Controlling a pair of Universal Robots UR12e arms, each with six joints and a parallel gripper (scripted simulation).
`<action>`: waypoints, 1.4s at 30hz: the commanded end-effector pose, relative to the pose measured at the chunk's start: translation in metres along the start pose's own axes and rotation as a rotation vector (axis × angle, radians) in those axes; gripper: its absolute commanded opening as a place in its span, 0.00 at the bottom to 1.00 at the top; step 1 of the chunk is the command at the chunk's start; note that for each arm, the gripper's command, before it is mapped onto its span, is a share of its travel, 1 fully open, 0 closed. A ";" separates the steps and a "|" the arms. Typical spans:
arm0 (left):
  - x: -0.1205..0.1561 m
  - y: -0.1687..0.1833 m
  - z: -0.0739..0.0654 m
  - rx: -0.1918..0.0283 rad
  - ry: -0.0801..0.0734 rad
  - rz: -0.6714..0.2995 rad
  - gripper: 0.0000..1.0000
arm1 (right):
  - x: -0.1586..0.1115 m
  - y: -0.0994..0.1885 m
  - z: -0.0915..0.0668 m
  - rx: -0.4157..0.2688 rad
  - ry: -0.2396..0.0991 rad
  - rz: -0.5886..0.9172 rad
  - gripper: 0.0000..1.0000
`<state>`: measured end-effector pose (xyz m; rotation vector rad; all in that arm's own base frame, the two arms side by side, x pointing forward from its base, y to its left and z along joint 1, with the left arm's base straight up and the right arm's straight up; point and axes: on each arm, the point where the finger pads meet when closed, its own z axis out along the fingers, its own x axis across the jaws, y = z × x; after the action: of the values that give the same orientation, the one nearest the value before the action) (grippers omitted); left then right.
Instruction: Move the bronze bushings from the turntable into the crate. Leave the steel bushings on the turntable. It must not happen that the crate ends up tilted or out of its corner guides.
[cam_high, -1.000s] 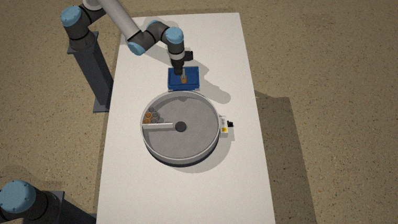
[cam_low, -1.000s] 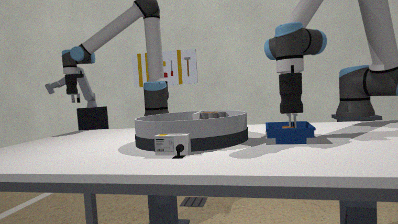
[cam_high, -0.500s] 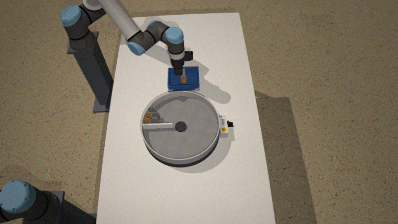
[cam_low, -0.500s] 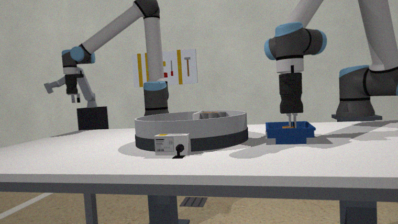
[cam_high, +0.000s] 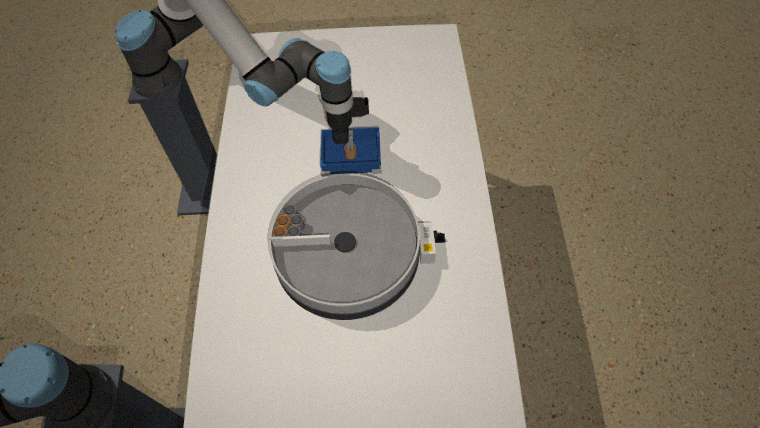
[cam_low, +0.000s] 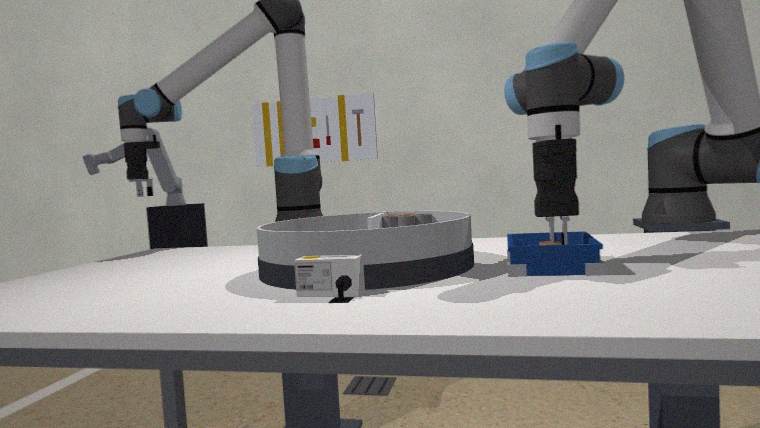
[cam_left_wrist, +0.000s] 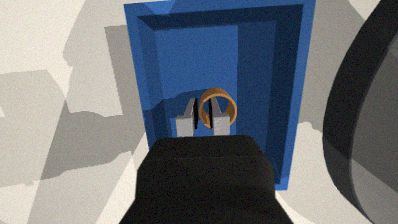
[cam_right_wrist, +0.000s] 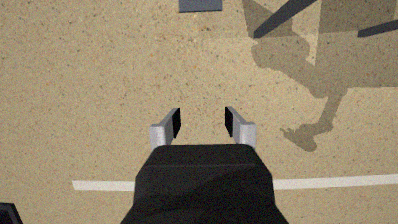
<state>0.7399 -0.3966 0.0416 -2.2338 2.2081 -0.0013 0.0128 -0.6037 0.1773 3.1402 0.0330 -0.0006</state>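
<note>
The blue crate sits level between its corner guides. My left gripper is slightly open low inside it. One finger is inside a bronze bushing and the other outside, with a gap at its wall. The bushing's base is hidden. On the turntable, two bronze bushings and several steel bushings stand clustered between rim and divider arm. My right gripper is open and empty, away from the table.
The turntable's raised rim stands close beside the crate. A white divider arm runs from the dark hub to the rim. A white box with a black knob stands at the turntable's outer side.
</note>
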 end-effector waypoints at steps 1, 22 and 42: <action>-0.002 -0.001 0.001 -0.001 0.001 -0.002 0.38 | 0.001 0.000 0.000 0.001 0.000 -0.001 1.00; -0.002 -0.001 0.001 -0.001 0.001 -0.002 0.38 | 0.001 0.000 0.000 0.001 0.000 -0.001 1.00; 0.000 -0.003 -0.030 0.003 0.004 -0.002 0.38 | 0.001 0.000 0.000 0.001 0.000 -0.001 1.00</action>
<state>0.7372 -0.3942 0.0504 -2.2341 2.2084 0.0102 0.0128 -0.6037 0.1773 3.1402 0.0330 -0.0006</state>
